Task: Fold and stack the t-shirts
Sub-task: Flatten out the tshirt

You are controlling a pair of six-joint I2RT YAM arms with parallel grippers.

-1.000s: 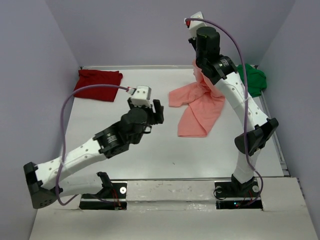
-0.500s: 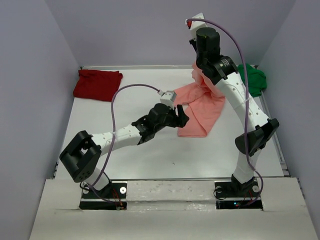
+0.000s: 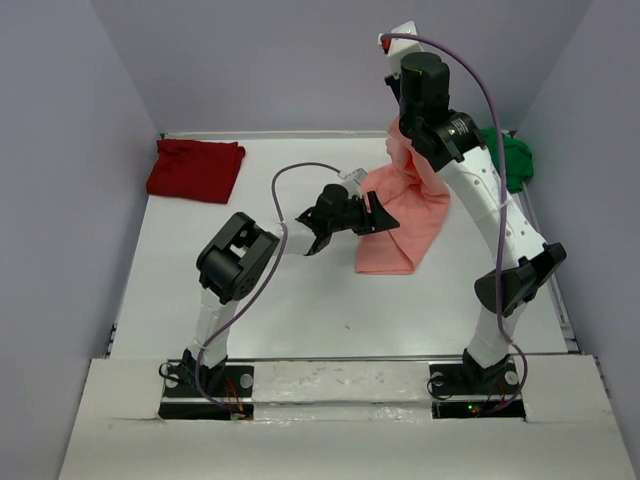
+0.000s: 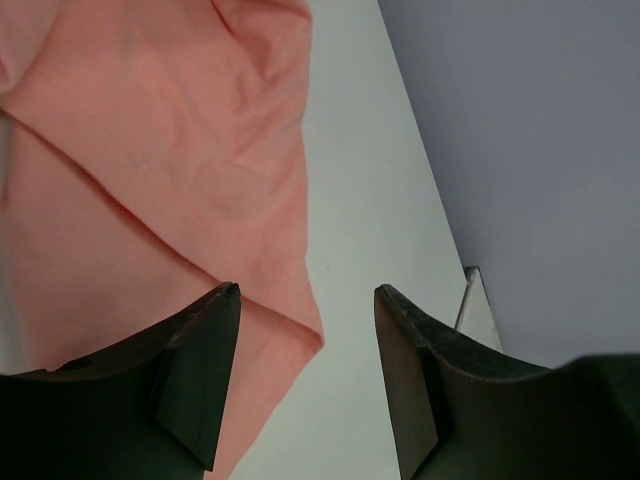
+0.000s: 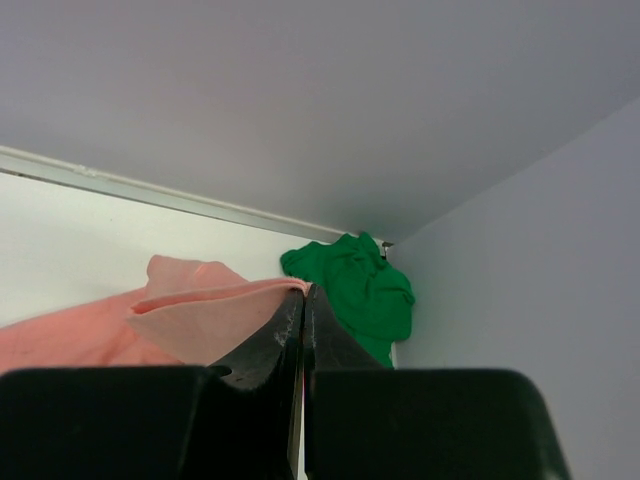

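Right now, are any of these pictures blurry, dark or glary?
Top view: even, soft light, no glare, only faint shadows on the table. Left wrist view: pink shirt crisp, left fingers just dark shapes up close. Right wrist view: right fingers likewise black and featureless, green shirt clear behind them.

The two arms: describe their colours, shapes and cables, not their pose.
Both the left arm and the right arm are built of white links joined by chunky black joints. A thin purple cable loops off each one toward a small white housing at the wrist. The left gripper and the right gripper have matte black, wedge-shaped fingers.
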